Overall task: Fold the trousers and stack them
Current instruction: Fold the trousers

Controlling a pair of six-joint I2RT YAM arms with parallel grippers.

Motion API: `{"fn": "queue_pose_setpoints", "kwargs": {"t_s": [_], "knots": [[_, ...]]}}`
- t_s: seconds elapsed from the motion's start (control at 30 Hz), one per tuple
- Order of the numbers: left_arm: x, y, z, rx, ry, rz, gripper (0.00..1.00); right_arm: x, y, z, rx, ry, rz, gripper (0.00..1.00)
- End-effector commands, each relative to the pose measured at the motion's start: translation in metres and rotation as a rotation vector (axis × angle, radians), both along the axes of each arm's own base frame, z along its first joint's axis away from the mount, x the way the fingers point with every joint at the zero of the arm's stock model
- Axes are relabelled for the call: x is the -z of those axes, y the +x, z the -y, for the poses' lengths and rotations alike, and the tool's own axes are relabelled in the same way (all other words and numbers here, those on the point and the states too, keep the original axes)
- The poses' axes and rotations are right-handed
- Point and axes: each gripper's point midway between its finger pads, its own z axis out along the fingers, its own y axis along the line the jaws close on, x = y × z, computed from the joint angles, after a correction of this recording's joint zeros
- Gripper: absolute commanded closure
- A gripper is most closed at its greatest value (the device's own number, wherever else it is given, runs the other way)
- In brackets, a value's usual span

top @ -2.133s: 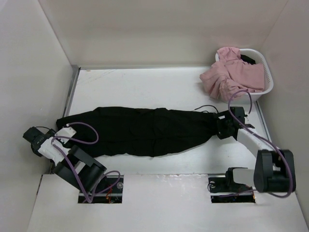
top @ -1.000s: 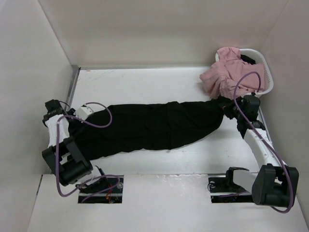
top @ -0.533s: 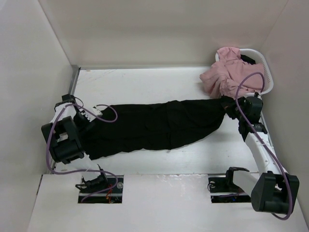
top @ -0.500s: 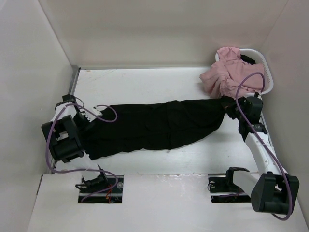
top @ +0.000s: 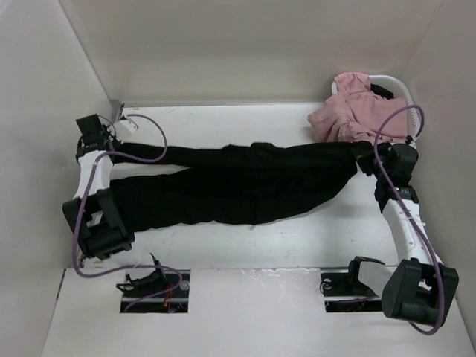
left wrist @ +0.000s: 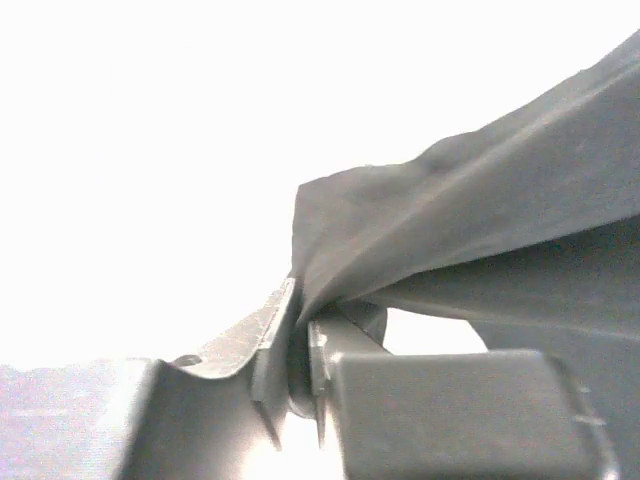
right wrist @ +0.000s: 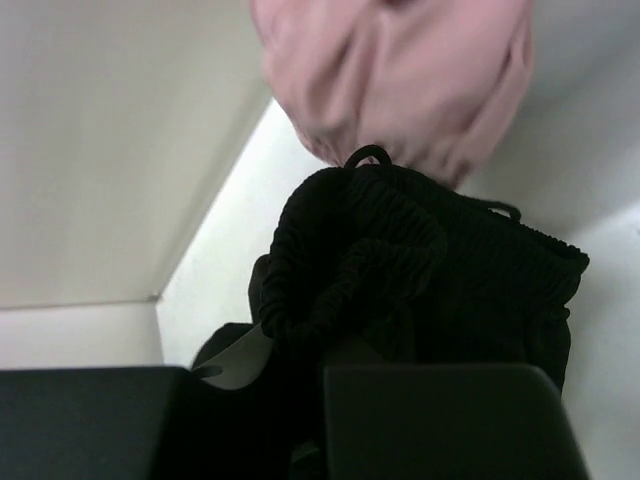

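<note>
White matte tabletop, closed in by plain pale walls at the left, the back and the right; at the near edge a white shelf with two cut-outs for the arm bases. Across the middle of the tabletop, one pair of black trousers, stretched long from left to right: waist end at the right, two legs running to the left, the farther leg set apart from the nearer one, with a narrow strip of white between them. Left hand at the far left corner, clamped tight on the thin end of the farther leg; in the left wrist view only a flat fold of dark cloth nipped between the two fingers, all the background washed out to white. Right hand near the right wall, clamped on the bunched waistband; fingertips mostly buried under cloth in the right wrist view. One pink garment at the far right corner, draped over one white basket and covering the left part of the rim; something dark inside the basket, too small to name. Waist end just beside the pink garment; touching or not, cannot tell. Two arms, two purple cables, one on each arm.
</note>
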Motion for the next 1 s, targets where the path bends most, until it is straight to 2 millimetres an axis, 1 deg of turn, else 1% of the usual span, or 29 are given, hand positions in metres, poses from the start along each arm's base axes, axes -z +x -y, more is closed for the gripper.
{"fn": "queue_pose_setpoints", "kwargs": {"t_s": [0.0,0.1,0.17,0.23,0.27,0.3,0.37,0.4,0.43,0.47,0.5,0.53,0.6,0.63,0.67,0.7,0.73,0.77,0.83,0.9,0.97], "knots": [[-0.116,0.023,-0.006,0.009,0.109,0.363,0.88,-0.081,0.017,0.018,0.016,-0.063,0.263,1.0],[-0.087,0.007,0.0,0.041,0.122,0.284,0.89,-0.066,0.012,0.009,-0.015,-0.028,0.243,1.0],[-0.069,-0.005,0.0,0.038,0.121,0.272,0.89,-0.055,0.006,0.006,-0.023,-0.019,0.234,1.0],[-0.038,-0.025,0.002,0.041,0.115,0.212,0.89,-0.035,-0.002,0.0,-0.021,0.004,0.203,1.0],[-0.018,-0.038,0.006,0.056,0.11,0.158,0.89,-0.019,-0.006,-0.004,-0.025,0.022,0.171,1.0],[0.0,-0.053,0.013,0.093,0.105,0.091,0.85,-0.005,-0.011,-0.006,-0.027,0.037,0.141,1.0],[0.036,-0.094,0.028,0.186,0.075,-0.084,0.76,0.017,-0.021,-0.008,-0.016,0.057,0.096,1.0],[0.047,-0.114,0.036,0.235,0.054,-0.168,0.7,0.026,-0.025,-0.006,-0.003,0.065,0.08,1.0],[0.053,-0.132,0.043,0.273,0.026,-0.238,0.64,0.033,-0.028,-0.005,0.006,0.071,0.065,1.0],[0.054,-0.149,0.048,0.296,-0.014,-0.302,0.57,0.038,-0.029,-0.005,0.006,0.073,0.049,1.0],[0.05,-0.161,0.052,0.313,-0.056,-0.352,0.52,0.042,-0.03,-0.004,0.004,0.073,0.034,1.0],[0.043,-0.167,0.054,0.316,-0.1,-0.38,0.47,0.045,-0.029,-0.004,-0.003,0.071,0.02,1.0],[0.027,-0.16,0.046,0.293,-0.153,-0.368,0.44,0.047,-0.027,-0.005,-0.014,0.064,0.007,1.0],[0.015,-0.146,0.036,0.251,-0.17,-0.32,0.43,0.046,-0.024,-0.004,-0.013,0.056,0.006,1.0],[0.008,-0.134,0.029,0.22,-0.176,-0.285,0.42,0.045,-0.022,-0.005,-0.017,0.055,0.006,1.0],[0.0,-0.117,0.017,0.16,-0.182,-0.23,0.41,0.044,-0.02,-0.005,-0.022,0.049,0.009,1.0],[-0.003,-0.106,0.012,0.129,-0.188,-0.206,0.4,0.043,-0.019,-0.005,-0.024,0.046,0.009,1.0],[-0.003,-0.092,0.007,0.085,-0.201,-0.192,0.4,0.042,-0.018,-0.005,-0.026,0.041,0.011,1.0],[0.007,-0.075,0.0,0.0,-0.22,-0.202,0.4,0.042,-0.018,-0.004,-0.024,0.031,0.009,1.0],[0.019,-0.066,-0.006,-0.075,-0.256,-0.228,0.4,0.041,-0.018,-0.004,-0.023,0.029,0.009,1.0],[0.038,-0.067,-0.006,-0.113,-0.3,-0.291,0.4,0.04,-0.018,-0.003,-0.021,0.024,0.006,0.99]]}}
